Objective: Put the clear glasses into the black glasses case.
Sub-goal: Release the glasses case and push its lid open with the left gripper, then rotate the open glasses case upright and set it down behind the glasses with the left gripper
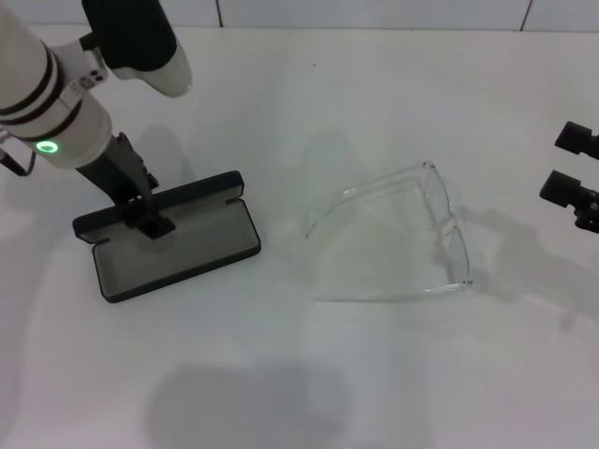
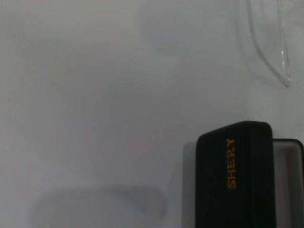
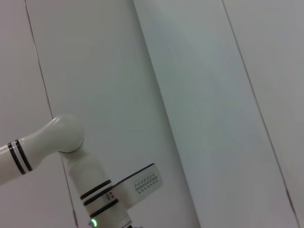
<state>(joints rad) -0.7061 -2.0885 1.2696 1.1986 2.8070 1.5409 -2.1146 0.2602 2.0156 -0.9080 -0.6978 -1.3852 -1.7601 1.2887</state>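
Clear glasses (image 1: 412, 234) are what this job turns on, and they lie untouched on the white desk (image 1: 374, 374), near the middle and toward three o'clock of the case. Starting at the left claw (image 1: 142, 213): in the head view it reaches down onto the raised lid of the black glasses case (image 1: 173, 248), its fingers still open but closing around the lid's edge, most likely to keep the case open and steady so it cannot snap shut or slide. The left wrist view shows the lid's outer face with its orange lettering, and one thin clear arm of the glasses farther off. The case sits at about nine o'clock on the desk, its grey-lined tray facing up and bare. The glasses rest with arms unfolded, the lens toward three o'clock and the arm tips pointing back toward the case, well apart from it. The right claw (image 1: 573, 176) hovers at the three o'clock edge, just beyond the lens, its two fingers spread apart and holding nothing, seemingly placed ready to take the frame.
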